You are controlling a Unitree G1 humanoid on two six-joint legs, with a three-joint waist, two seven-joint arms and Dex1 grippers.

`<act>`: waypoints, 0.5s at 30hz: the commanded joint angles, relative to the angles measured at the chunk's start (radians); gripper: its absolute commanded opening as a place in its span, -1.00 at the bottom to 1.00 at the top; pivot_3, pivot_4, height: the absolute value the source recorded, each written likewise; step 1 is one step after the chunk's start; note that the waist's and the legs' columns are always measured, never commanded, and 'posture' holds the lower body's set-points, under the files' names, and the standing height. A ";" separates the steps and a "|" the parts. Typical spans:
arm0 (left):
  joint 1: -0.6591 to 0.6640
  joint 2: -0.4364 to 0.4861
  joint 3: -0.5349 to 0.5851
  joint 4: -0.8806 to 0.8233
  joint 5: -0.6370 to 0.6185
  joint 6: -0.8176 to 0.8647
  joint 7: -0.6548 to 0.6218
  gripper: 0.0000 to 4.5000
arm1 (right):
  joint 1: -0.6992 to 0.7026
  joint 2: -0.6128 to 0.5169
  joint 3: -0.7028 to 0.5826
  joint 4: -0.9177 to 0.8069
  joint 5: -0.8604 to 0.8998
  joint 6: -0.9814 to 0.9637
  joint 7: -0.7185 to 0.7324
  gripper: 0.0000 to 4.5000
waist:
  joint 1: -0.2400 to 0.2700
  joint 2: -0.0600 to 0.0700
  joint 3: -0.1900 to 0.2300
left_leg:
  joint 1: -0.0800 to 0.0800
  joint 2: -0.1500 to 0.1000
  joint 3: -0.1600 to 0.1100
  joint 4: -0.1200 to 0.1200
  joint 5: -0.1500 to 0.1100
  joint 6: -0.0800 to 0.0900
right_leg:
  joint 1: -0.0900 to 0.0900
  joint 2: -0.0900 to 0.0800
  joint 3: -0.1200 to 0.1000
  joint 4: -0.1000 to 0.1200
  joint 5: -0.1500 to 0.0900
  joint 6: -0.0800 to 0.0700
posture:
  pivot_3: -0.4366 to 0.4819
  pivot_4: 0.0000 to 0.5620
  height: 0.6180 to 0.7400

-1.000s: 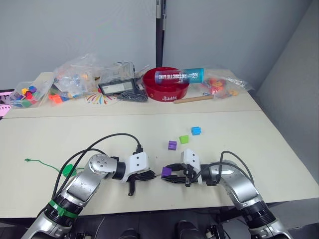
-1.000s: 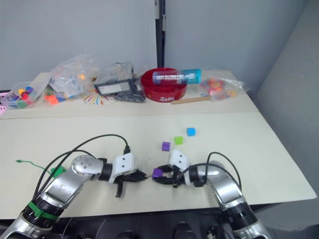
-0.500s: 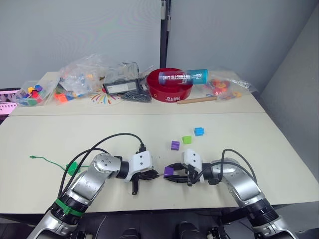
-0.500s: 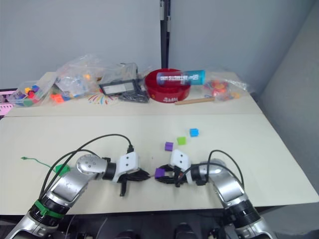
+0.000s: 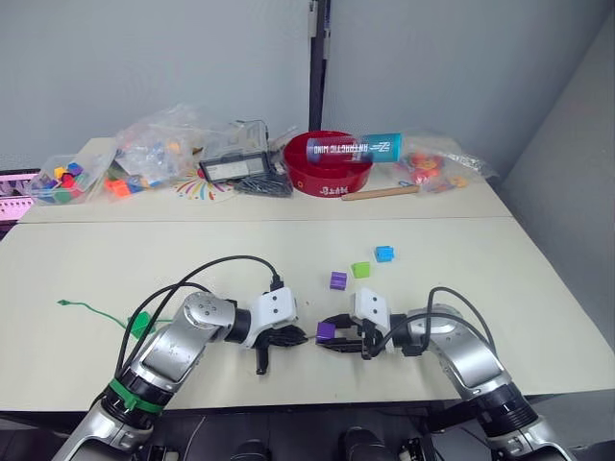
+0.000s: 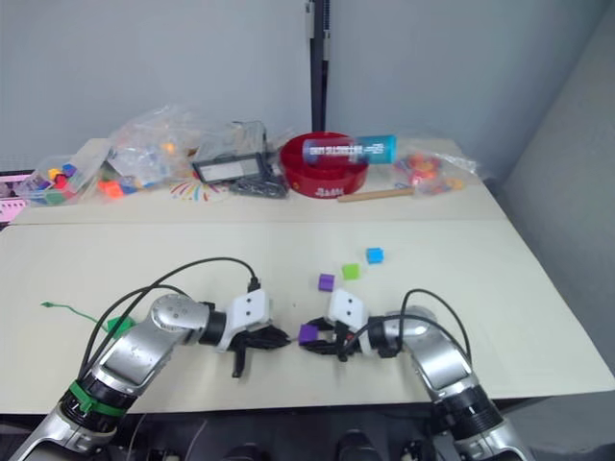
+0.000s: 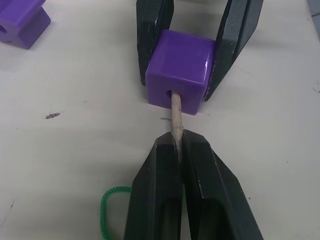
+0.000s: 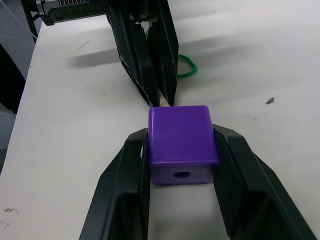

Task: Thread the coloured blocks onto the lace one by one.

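So the left gripper (image 7: 178,145) has its two black fingers pinched tight on the pale stiff tip of the lace (image 7: 176,112), and the right gripper (image 8: 181,150) is clamped on either side of a purple block (image 8: 182,140), holding it just off the near edge of the table (image 5: 461,250), between the two arms. The tip is already poking into the hole on the block's face, so the stiff end runs pretty much straight from one gripper toward the other, lined up with the hole, while the green cord loops away behind the left fingers and trails off across the table to the robot's left. What I'd worry about: only a short bit of tip shows between fingers and block, so if the left gripper pushes slightly off-axis the tip could bend or jam against the hole wall instead of sliding through. Or the block could twist in the right fingers and pop out. The other purple block (image 5: 337,279), lime green block (image 5: 359,270) and light blue block (image 5: 383,254) sit loose farther back, well apart from all this.
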 commanded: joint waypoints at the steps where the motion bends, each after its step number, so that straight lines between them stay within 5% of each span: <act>1: -0.020 -0.087 -0.075 -0.070 -0.058 -0.019 -0.020 -1.00 | -0.019 0.036 0.022 -0.007 0.006 -0.012 -0.025 -0.47 | 0.001 0.000 0.000 | 0.000 0.000 0.000 0.000 0.000 0.000 | 0.000 0.000 0.000 0.000 0.000 0.000 | -0.05 -0.47 1.00; 15: -0.043 -0.144 -0.018 -0.120 -0.116 0.056 -0.018 -1.00 | -0.002 0.032 0.018 -0.011 0.000 -0.014 -0.023 -0.47 | 0.006 0.000 0.000 | -0.001 -0.002 0.000 0.001 0.000 0.000 | 0.000 -0.002 0.000 0.000 0.000 0.001 | -0.05 -0.47 1.00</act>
